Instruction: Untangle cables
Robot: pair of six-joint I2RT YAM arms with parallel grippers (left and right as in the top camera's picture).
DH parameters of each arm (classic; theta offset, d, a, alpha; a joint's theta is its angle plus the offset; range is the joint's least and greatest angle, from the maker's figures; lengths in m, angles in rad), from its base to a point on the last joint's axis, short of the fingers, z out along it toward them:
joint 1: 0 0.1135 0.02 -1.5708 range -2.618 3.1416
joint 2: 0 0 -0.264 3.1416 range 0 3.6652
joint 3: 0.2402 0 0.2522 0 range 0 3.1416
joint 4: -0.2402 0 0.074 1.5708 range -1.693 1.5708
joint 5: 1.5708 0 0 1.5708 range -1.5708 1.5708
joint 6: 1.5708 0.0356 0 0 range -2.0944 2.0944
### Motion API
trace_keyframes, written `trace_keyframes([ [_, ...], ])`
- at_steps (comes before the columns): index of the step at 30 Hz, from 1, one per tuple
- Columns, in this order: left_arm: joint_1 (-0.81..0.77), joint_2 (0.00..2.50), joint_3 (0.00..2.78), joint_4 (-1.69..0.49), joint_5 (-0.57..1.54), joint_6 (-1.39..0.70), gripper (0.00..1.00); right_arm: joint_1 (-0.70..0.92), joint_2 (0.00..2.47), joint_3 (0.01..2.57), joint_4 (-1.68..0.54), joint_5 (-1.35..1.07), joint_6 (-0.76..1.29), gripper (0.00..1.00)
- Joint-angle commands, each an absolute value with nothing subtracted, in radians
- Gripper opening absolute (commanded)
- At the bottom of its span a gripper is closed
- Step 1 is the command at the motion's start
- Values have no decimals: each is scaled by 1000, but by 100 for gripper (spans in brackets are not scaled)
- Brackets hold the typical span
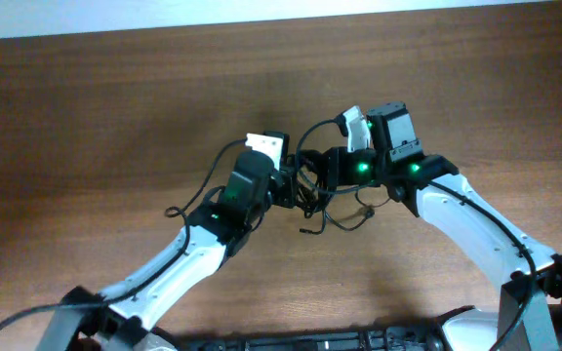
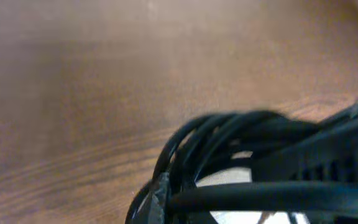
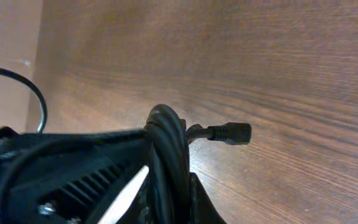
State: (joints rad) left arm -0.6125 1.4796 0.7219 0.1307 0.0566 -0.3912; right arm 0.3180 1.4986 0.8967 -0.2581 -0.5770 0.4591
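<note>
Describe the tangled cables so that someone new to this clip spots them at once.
On the wooden table, look at the middle, where the left gripper and right gripper meet. The cable bundle is the knot of thin black cords between them. Unlike the robot's own wires, its loose ends trail onto the tabletop.

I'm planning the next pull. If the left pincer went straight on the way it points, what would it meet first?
Most likely the cable bundle, right at the tips of the left pincer. Just beyond it the right pincer faces back. Whether any gap remains is unclear.
</note>
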Motion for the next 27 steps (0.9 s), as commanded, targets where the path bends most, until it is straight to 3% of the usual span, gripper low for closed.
trace_keyframes([
  [1, -632, 1513, 724, 58, 134, -400, 0, 307, 1478, 913, -216, -659, 454, 4],
  [7, -632, 1388, 724, 75, 415, -339, 0, 287, 1478, 914, -157, -630, 492, 4],
  [16, -636, 1339, 724, -58, 246, -275, 1, 287, 1479, 914, -156, -651, 518, 4],
  [18, -637, 1383, 724, -70, 245, -275, 13, 287, 1479, 914, -156, -651, 519, 4],
  [19, -637, 1407, 724, -67, 245, -275, 39, 287, 1479, 914, -156, -659, 519, 4],
  [20, -636, 1433, 724, -63, 233, -275, 54, 287, 1479, 914, -157, -664, 527, 4],
  [23, -617, 1424, 730, -63, 151, -275, 60, 287, 1479, 914, -165, -668, 525, 4],
  [27, -531, 1234, 745, -104, 153, -275, 66, 287, 1479, 914, -164, -661, 526, 4],
])
